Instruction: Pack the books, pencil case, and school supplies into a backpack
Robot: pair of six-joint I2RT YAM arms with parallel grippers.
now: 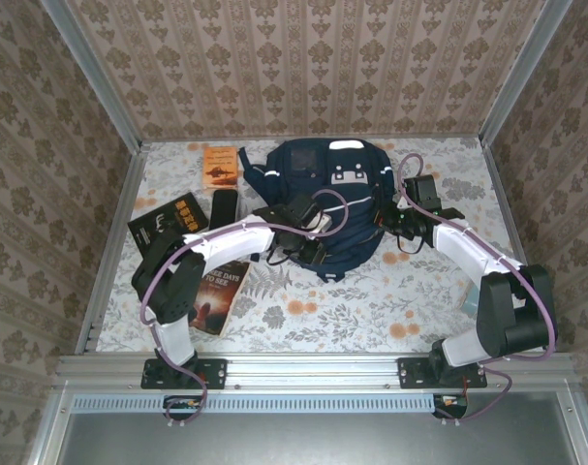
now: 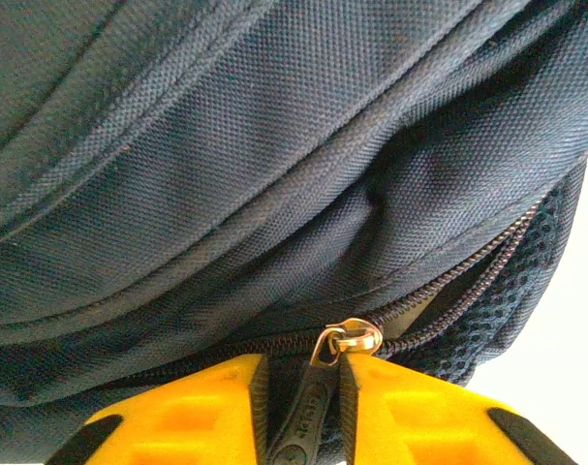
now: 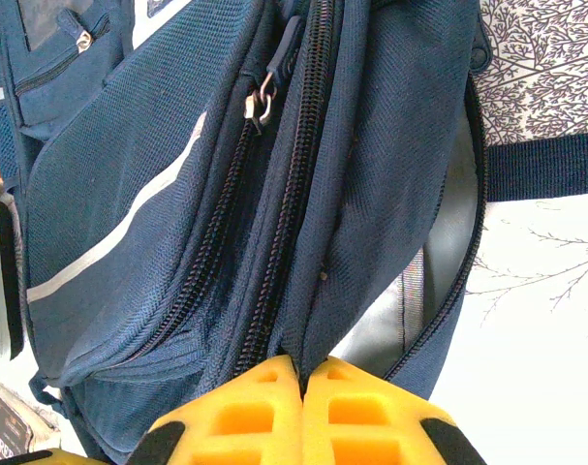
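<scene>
The navy backpack point(image 1: 308, 165) lies flat mid-table, its main compartment already partly unzipped, gaping at the right side. All three books wait to its left: the dark brown one point(image 1: 216, 289) nearest the arms, the black gold-lettered one point(image 1: 158, 223), and the small orange one point(image 1: 220, 165) farthest back. The black pencil case point(image 1: 224, 206) lies between them. The right gripper point(image 3: 303, 373) is clenched on a fold of fabric, seemingly to anchor the bag. The left gripper point(image 2: 303, 383) pinches the black zipper pull point(image 2: 303, 426), likely to draw it open.
</scene>
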